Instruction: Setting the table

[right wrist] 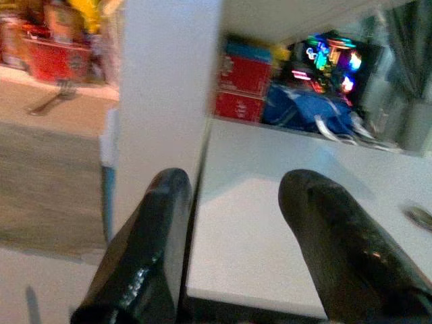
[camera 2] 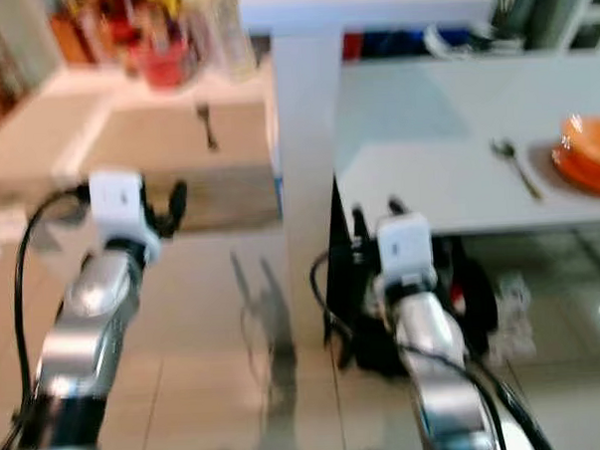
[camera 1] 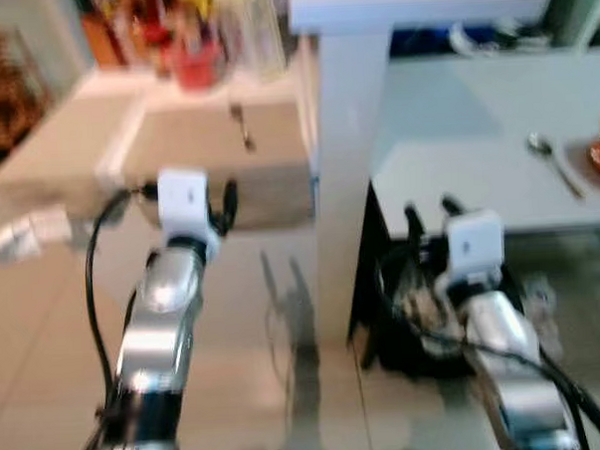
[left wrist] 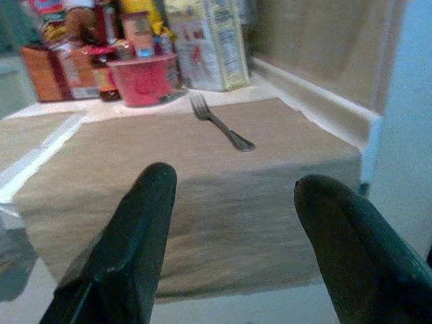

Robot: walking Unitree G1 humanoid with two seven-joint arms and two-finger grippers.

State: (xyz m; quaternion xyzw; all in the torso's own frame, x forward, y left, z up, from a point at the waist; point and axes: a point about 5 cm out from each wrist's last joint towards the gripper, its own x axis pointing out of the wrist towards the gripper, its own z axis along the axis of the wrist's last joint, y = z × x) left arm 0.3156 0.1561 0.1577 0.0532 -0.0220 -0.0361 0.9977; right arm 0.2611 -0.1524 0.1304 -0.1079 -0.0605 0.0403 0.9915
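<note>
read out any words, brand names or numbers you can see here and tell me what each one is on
None can be read.
Pale carton behind the fork: print too small and blurred.
Jars and packets beside the red tub: labels blurred.
Red boxes by the white pillar: white marks, unreadable.

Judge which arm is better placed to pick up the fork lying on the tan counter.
Left. The open left gripper is raised at the counter edge, its fingers pointing at the fork. The right gripper faces the white table, beyond the white pillar.
</note>
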